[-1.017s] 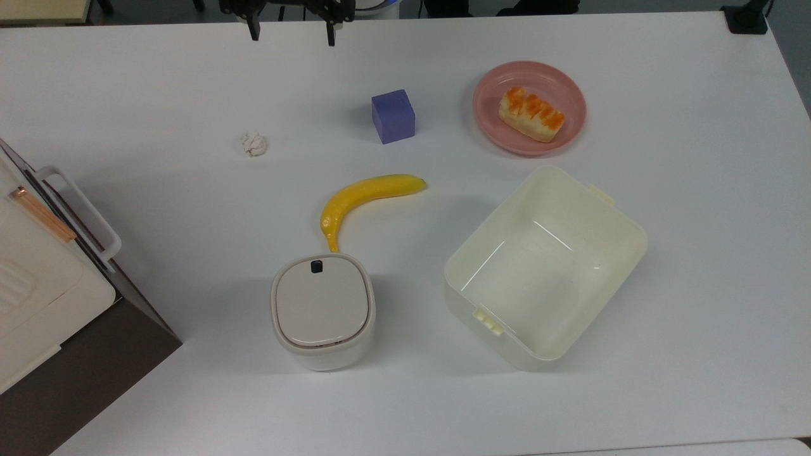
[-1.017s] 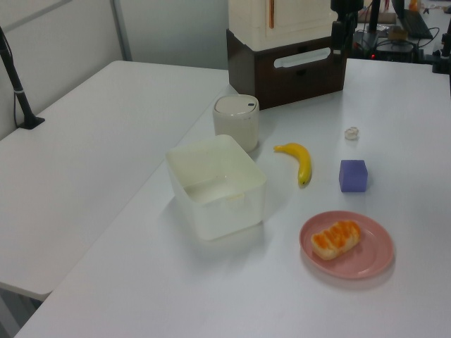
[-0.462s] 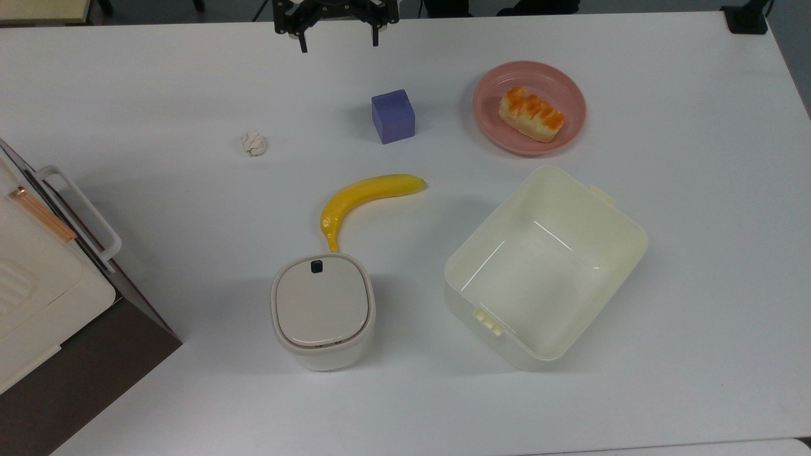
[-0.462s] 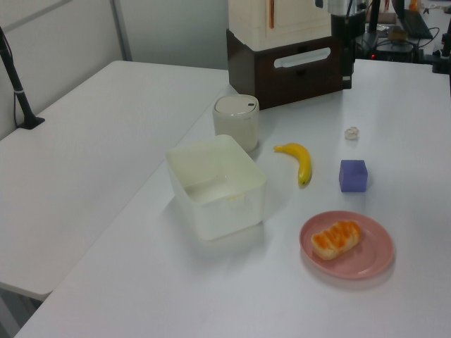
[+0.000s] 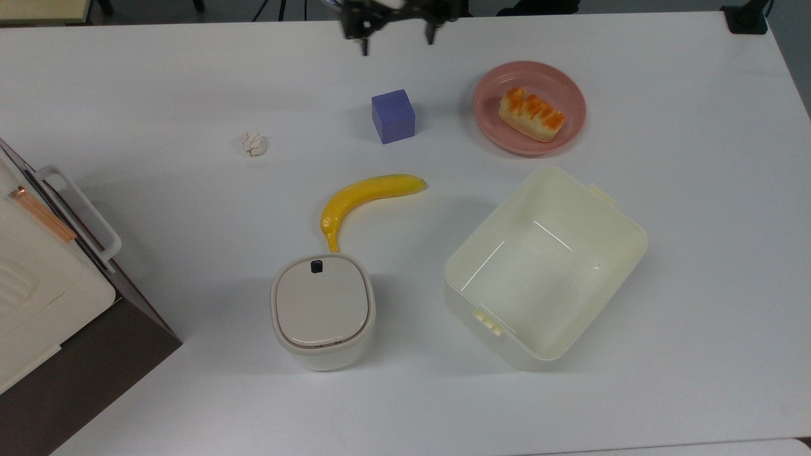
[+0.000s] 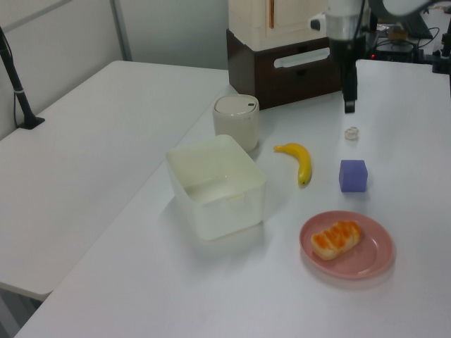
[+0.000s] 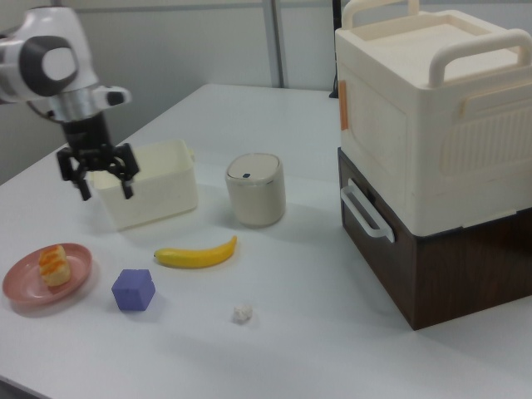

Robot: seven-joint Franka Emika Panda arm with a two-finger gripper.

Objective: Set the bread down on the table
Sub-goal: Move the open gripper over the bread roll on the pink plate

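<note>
Bread (image 5: 531, 114) lying on pink plate (image 5: 566, 87), pincer (image 5: 397, 42) spread apart, empty, above table (image 5: 697, 190)

- We see the arm (image 7: 51, 62) reaching in from the right view's upper left, wrist pointing straight down.
- We see the gripper (image 7: 105, 188) hanging in the air, its two fingers (image 7: 84, 189) spread apart, holding nothing.

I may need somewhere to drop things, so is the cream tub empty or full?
Empty. The cream tub has no lid on, and its bare bottom shows in the top view.
</note>
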